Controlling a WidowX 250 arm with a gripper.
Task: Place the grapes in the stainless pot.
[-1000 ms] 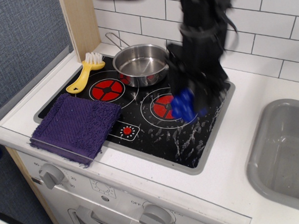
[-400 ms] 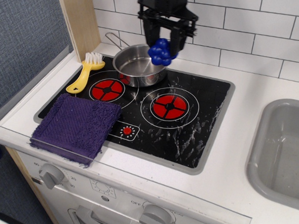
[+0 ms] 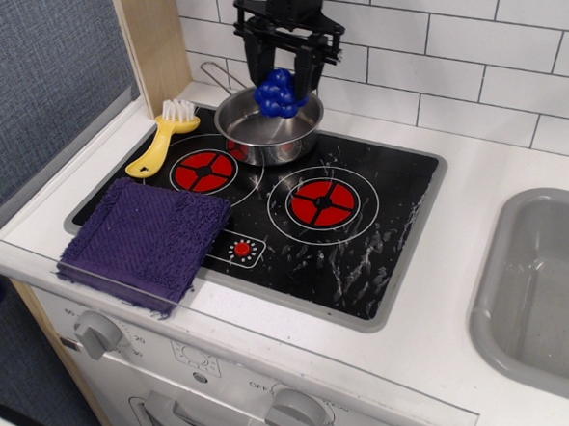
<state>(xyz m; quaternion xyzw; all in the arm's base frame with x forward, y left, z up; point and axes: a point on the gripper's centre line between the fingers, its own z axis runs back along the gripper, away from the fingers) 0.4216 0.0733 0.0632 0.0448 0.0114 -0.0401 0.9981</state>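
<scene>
The grapes (image 3: 277,94) are a bright blue glossy cluster held between the fingers of my black gripper (image 3: 283,86), which is shut on them. They hang just above the stainless pot (image 3: 260,129), a shallow shiny silver pot with a thin handle, standing on the back left of the black stovetop. The grapes are over the pot's right-hand half, near its rim.
A purple knitted cloth (image 3: 143,238) lies at the stove's front left. A yellow brush (image 3: 161,136) lies left of the pot. Red burners (image 3: 322,202) mark the black stovetop. A grey sink basin (image 3: 545,289) is at the right. A white tiled wall stands behind.
My gripper has carried the grapes from the right burner, back and left, until they are over the pot.
</scene>
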